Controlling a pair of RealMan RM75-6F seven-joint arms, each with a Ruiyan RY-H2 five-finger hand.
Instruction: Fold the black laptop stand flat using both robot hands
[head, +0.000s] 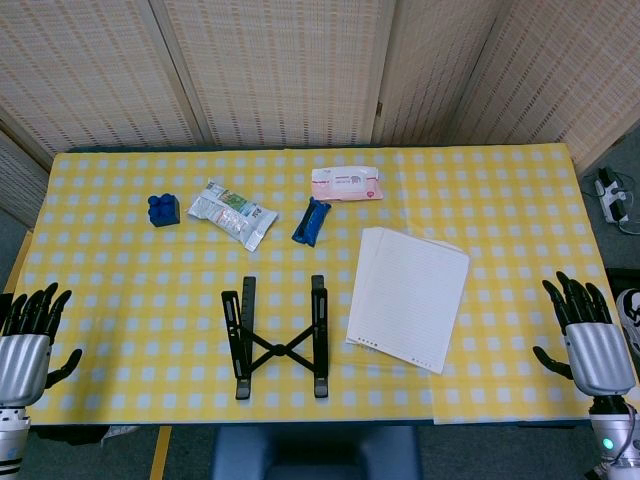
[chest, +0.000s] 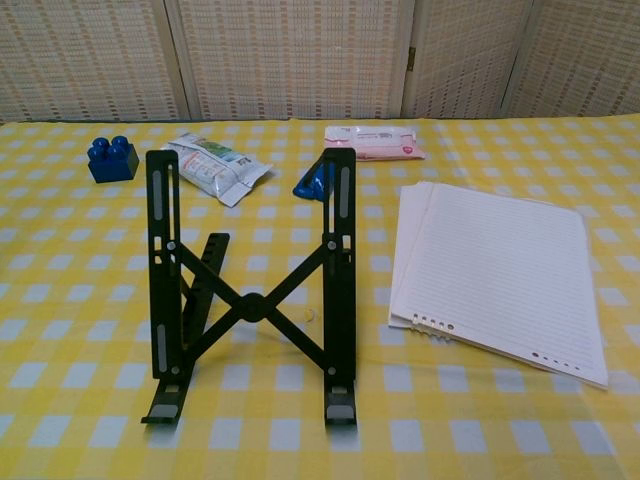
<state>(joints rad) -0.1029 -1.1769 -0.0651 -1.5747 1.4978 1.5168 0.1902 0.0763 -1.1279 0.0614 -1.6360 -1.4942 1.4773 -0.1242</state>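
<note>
The black laptop stand (head: 277, 337) stands unfolded near the table's front edge, its two side rails raised and joined by an X-shaped brace (chest: 252, 305). My left hand (head: 27, 338) hovers at the table's front left corner, fingers spread, holding nothing. My right hand (head: 588, 335) is at the front right edge, fingers also spread and empty. Both hands are far from the stand. Neither hand shows in the chest view.
A stack of lined paper (head: 409, 296) lies just right of the stand. Behind it are a small blue packet, a pink wipes pack (head: 346, 185), a white snack packet (head: 231, 212) and a blue toy brick (head: 163, 209). A yellow checked cloth (head: 120, 290) covers the table.
</note>
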